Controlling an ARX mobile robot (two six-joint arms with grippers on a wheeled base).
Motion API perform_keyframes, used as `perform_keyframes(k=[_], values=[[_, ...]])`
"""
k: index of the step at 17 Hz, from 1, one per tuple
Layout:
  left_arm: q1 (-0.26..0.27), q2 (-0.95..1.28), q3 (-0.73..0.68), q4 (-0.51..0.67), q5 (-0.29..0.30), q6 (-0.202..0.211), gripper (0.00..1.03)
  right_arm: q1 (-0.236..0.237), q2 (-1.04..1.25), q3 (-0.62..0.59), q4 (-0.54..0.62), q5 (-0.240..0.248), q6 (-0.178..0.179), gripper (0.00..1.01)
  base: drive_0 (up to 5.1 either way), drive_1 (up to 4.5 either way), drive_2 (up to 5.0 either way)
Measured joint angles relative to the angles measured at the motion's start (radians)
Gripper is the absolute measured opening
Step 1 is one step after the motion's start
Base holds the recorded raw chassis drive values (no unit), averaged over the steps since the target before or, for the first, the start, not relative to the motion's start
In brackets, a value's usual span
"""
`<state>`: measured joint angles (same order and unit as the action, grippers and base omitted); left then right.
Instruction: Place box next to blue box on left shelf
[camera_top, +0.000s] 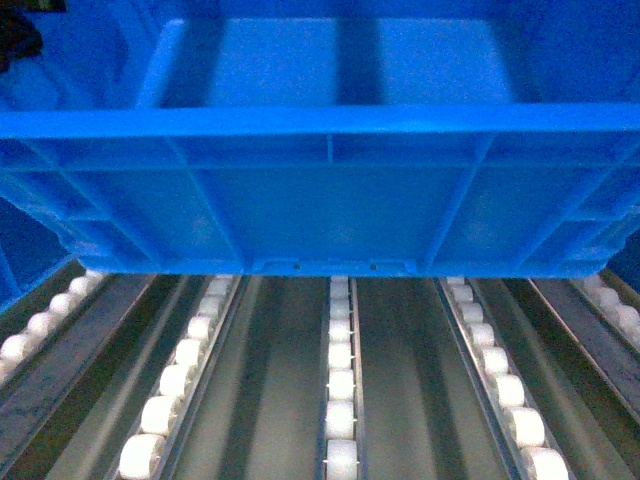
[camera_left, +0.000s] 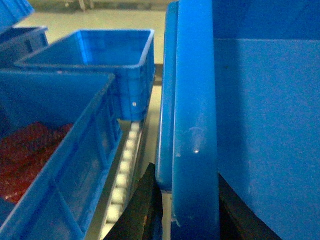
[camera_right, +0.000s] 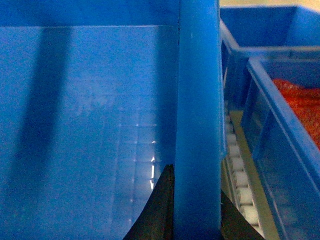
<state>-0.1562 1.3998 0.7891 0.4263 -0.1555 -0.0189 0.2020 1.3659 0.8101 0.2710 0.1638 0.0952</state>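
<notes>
Both grippers, left (camera_left: 192, 210) and right (camera_right: 196, 210), pinch opposite rims of the blue crate (camera_top: 320, 200) above the flow rack (camera_top: 400, 380), where five roller rails show. Two neighbouring crates (camera_left: 65, 150) sit left, two (camera_right: 280, 125) right.

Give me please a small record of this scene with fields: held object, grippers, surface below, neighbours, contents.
held object: blue box, open top, ribbed outer wall, its near edge above the rollers
left gripper: dark fingers on both sides of the box's left rim, shut on it
right gripper: dark fingers on both sides of the box's right rim, shut on it
surface below: left shelf, grey rails with white roller wheels
neighbours: blue crates on both sides, another behind
contents: held box empty inside; both side crates hold red-orange material
</notes>
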Motion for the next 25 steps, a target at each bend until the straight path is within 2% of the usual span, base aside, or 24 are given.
perform_keyframes(k=[3,5,7,9,10,11,12,15,16,17,20,25], values=[[0.0,0.003,0.011,-0.209,0.022,-0.015,0.16,-0.008,0.01,0.008,-0.192,-0.064,0.042,0.08,0.0,0.0,0.0],[0.0,0.021,0.015,-0.306,0.035,-0.039,0.16,-0.013,0.028,0.008,-0.261,-0.088,0.054,0.08,0.0,0.0,0.0],[0.0,0.034,0.017,-0.352,0.049,-0.055,0.16,-0.015,0.047,0.008,-0.303,-0.08,0.06,0.08,0.0,0.0,0.0],[-0.007,0.079,0.017,-0.366,0.08,-0.083,0.16,-0.04,0.086,0.008,-0.321,-0.077,0.068,0.08,0.0,0.0,0.0],[-0.01,0.106,0.016,-0.388,0.079,-0.087,0.16,-0.041,0.106,0.002,-0.332,-0.079,0.068,0.08,0.0,0.0,0.0],[-0.015,0.112,0.018,-0.4,0.07,-0.087,0.16,-0.046,0.118,0.0,-0.344,-0.081,0.068,0.12,0.0,0.0,0.0],[-0.017,0.113,0.018,-0.38,0.074,-0.091,0.22,-0.045,0.119,0.0,-0.347,-0.07,0.065,0.27,0.0,0.0,0.0],[-0.021,0.112,0.019,-0.24,0.123,-0.147,0.42,-0.048,0.121,-0.003,-0.305,-0.048,0.065,0.45,0.0,0.0,0.0],[-0.034,0.106,0.019,-0.16,0.123,-0.167,0.51,-0.058,0.118,-0.002,-0.246,-0.037,0.07,0.54,0.0,0.0,0.0],[-0.041,0.099,0.018,-0.075,0.15,-0.193,0.6,-0.068,0.107,-0.002,-0.182,-0.032,0.084,0.64,0.0,0.0,0.0],[-0.047,0.08,0.021,-0.011,0.156,-0.213,0.71,-0.079,0.096,-0.002,-0.103,-0.016,0.105,0.75,0.0,0.0,0.0],[-0.054,0.062,0.034,-0.008,0.17,-0.22,0.87,-0.085,0.082,-0.002,-0.045,-0.006,0.127,0.91,0.0,0.0,0.0]])
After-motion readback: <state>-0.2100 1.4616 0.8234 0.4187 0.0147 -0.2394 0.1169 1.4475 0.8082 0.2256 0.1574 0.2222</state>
